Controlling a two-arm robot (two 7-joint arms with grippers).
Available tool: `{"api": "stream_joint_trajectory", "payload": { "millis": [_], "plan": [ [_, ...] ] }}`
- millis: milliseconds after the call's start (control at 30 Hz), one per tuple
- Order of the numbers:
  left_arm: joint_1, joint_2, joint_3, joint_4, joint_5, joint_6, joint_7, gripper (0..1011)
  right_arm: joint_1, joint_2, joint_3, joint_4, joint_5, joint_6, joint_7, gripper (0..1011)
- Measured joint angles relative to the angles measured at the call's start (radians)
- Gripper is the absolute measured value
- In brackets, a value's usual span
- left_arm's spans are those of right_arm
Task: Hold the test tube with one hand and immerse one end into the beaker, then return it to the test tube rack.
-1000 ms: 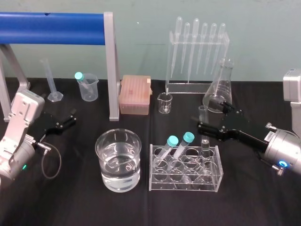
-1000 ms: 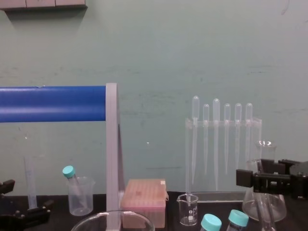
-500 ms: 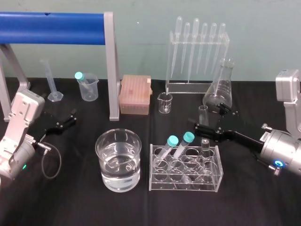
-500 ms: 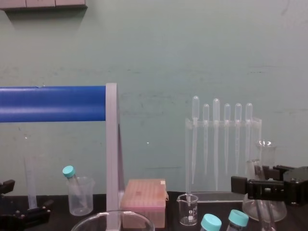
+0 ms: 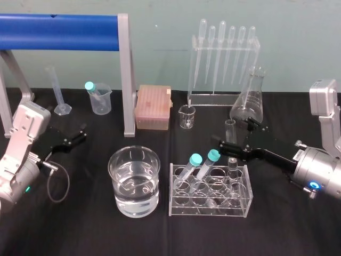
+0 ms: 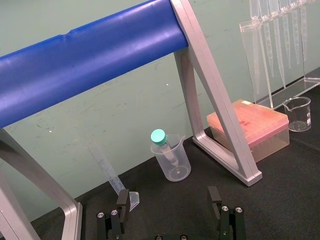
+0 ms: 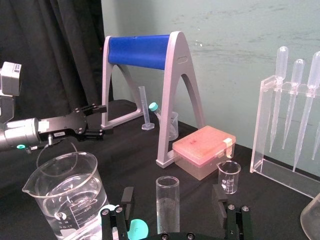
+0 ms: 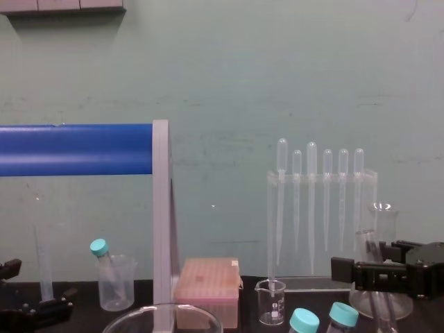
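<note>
Clear glass is what you are reaching for. In the head view the test tube (image 5: 230, 129) is standing upright, long axis vertical, in the back right cell of the rack (image 5: 210, 205), at about three o'clock from the beaker (image 5: 134, 181). Your right gripper (image 5: 233, 136) is coming in from four o'clock with its fingers spread to either side of the tube. Your left gripper (image 5: 72, 140) is sitting parked at nine o'clock, well apart, so the right arm is the nearer one.

In the left wrist view, the left gripper (image 6: 169, 200) is showing its fingers apart and empty.

In the right wrist view, the tube (image 7: 167, 192) is rising between the right gripper's (image 7: 173, 207) parted fingers, touching neither.

In the chest view, the right gripper (image 8: 368, 260) is reaching farther toward nine o'clock than a second ago. The tube is not lifting yet.
</note>
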Motion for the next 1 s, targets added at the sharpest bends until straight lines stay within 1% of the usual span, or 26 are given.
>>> {"api": "stream_joint_trajectory", "payload": {
  "millis": [267,333,400,433,500,533,633,667,700,767,800,867,900,1000],
  "plan": [
    [0.0,0.0,0.0,0.0,0.0,0.0,0.0,1000,0.0,0.0,0.001,0.0,0.0,0.0,0.0,1004],
    [0.0,0.0,0.0,0.0,0.0,0.0,0.0,1000,0.0,0.0,0.001,0.0,0.0,0.0,0.0,958],
    [0.0,0.0,0.0,0.0,0.0,0.0,0.0,1000,0.0,0.0,0.001,0.0,0.001,0.0,0.0,948],
    [0.0,0.0,0.0,0.0,0.0,0.0,0.0,1000,0.0,0.0,0.001,0.0,0.001,0.0,0.0,909],
    [0.0,0.0,0.0,0.0,0.0,0.0,0.0,1000,0.0,0.0,0.001,0.0,0.001,0.0,0.0,875],
    [0.0,0.0,0.0,0.0,0.0,0.0,0.0,1000,0.0,0.0,0.001,0.0,0.001,0.0,0.0,822],
    [0.0,0.0,0.0,0.0,0.0,0.0,0.0,1000,0.0,0.0,0.001,0.0,0.001,0.0,0.0,751],
    [0.0,0.0,0.0,0.0,0.0,0.0,0.0,1000,0.0,0.0,0.001,0.0,0.001,-0.001,0.0,695],
    [0.0,0.0,0.0,0.0,0.0,0.0,0.0,1000,0.0,0.0,0.001,0.0,0.002,-0.001,0.0,695],
    [0.0,0.0,0.0,0.0,0.0,0.0,0.0,1000,0.0,0.0,0.001,0.0,0.002,-0.001,0.0,633],
    [0.0,0.0,0.0,0.0,0.0,0.0,0.0,1000,0.0,0.0,0.001,0.0,0.002,-0.001,0.0,575],
    [0.0,0.0,0.0,0.0,0.0,0.0,0.0,1000,0.0,0.0,0.001,0.0,0.002,-0.001,0.0,539],
    [0.0,0.0,0.0,0.0,0.0,0.0,0.0,1000,0.0,0.0,0.001,0.0,0.002,-0.001,0.0,469],
    [0.0,0.0,0.0,0.0,0.0,0.0,0.0,1000,0.0,0.0,0.001,0.0,0.002,-0.001,0.0,393]
  ]
}}
